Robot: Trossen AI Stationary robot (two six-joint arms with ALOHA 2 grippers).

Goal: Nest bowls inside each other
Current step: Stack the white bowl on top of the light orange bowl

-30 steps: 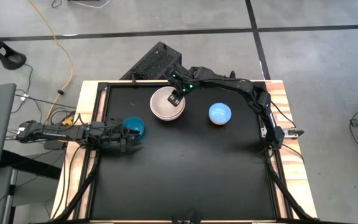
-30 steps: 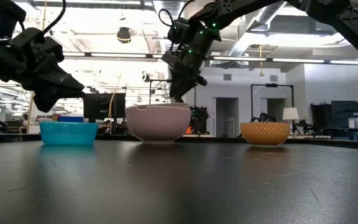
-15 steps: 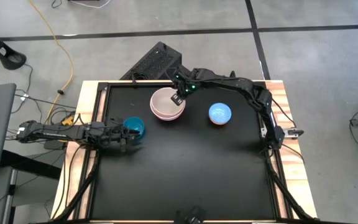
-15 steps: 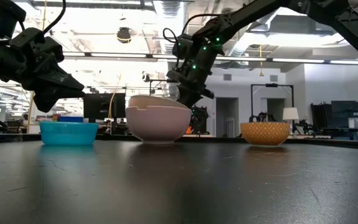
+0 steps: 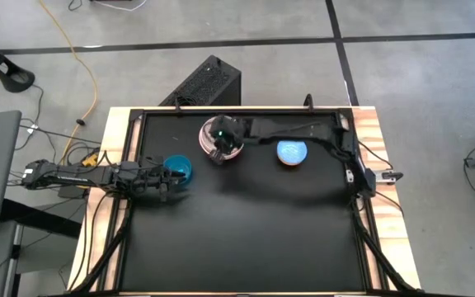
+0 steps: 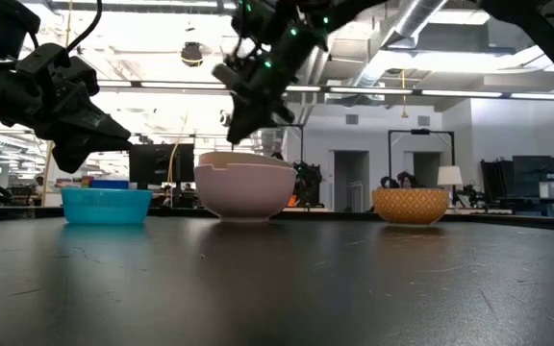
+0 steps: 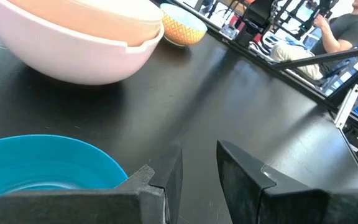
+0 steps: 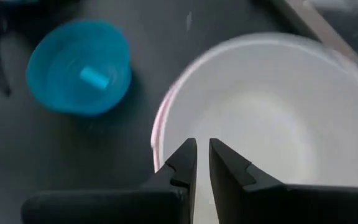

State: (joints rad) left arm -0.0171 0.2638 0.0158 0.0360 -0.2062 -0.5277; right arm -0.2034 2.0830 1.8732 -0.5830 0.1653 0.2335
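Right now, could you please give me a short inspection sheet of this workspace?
Surface: black table top, wooden edges, bare in front.
Job's things: stack of larger bowls at the back, cream inside pink; teal bowl to its left; light blue bowl to its right, patterned orange outside.
Clutter: nothing seen.
Grippers: right gripper above the stack's rim, jaws nearly together, holding nothing; left gripper beside the teal bowl, jaws apart.
Cables: yellow cord on the floor, wiring along both arms.
Surroundings: black box behind the table; seated person beyond it.
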